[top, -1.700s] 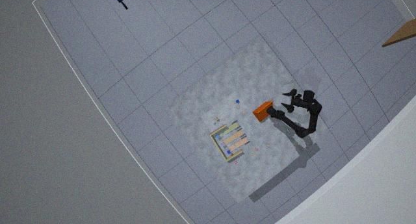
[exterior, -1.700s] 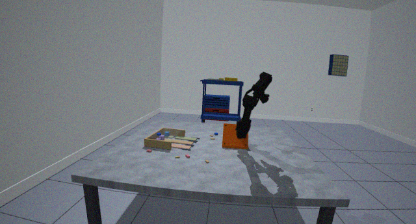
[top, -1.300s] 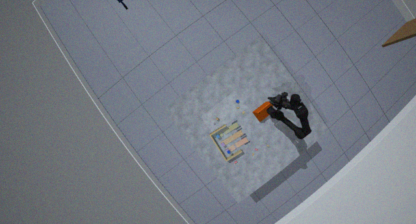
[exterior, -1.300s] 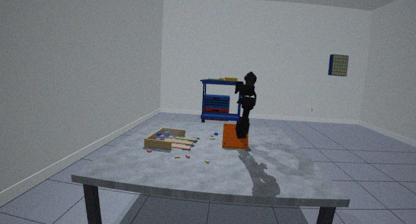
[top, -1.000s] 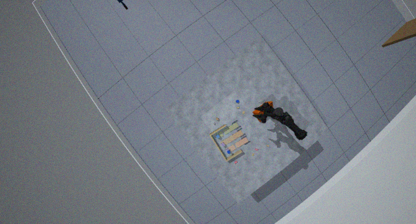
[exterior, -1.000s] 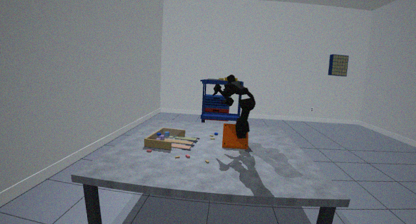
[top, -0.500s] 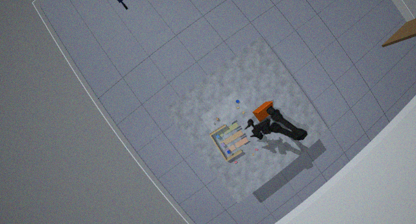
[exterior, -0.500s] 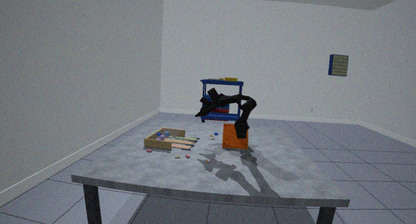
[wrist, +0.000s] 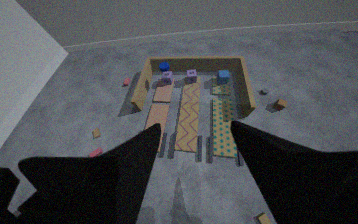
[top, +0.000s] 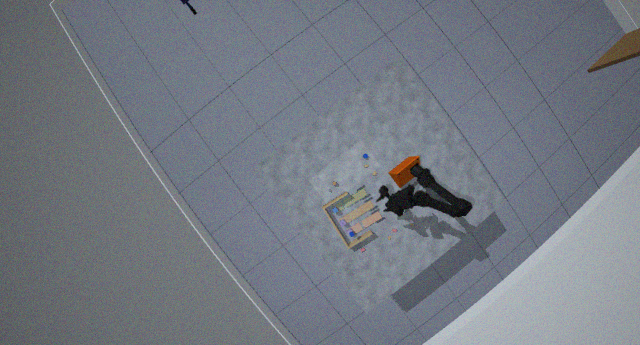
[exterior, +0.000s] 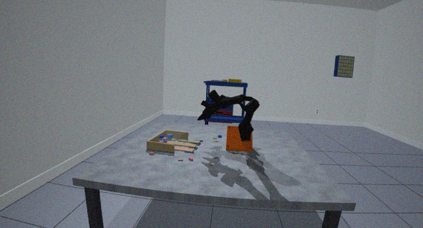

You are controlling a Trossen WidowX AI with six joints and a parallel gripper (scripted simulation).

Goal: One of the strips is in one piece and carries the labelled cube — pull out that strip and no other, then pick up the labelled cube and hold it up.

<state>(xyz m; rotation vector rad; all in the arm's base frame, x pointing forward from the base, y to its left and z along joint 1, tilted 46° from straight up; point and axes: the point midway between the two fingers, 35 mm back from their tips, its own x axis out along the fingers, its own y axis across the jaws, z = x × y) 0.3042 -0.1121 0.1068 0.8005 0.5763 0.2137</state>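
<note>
The gripper (top: 381, 194) (exterior: 199, 118) (wrist: 195, 126) hung above the table, its fingers wide apart with nothing between them. In the wrist view the middle strip (wrist: 188, 117) — zigzagged, in one piece — lay between two others, a marked purple cube (wrist: 191, 76) at its far end inside the wooden tray (wrist: 197, 59). The left strip (wrist: 157, 120) was split — a gap crossed it.

Zigzags purple on the tan middle strip (top: 358, 212) (exterior: 182, 144) (wrist: 188, 115)
</note>
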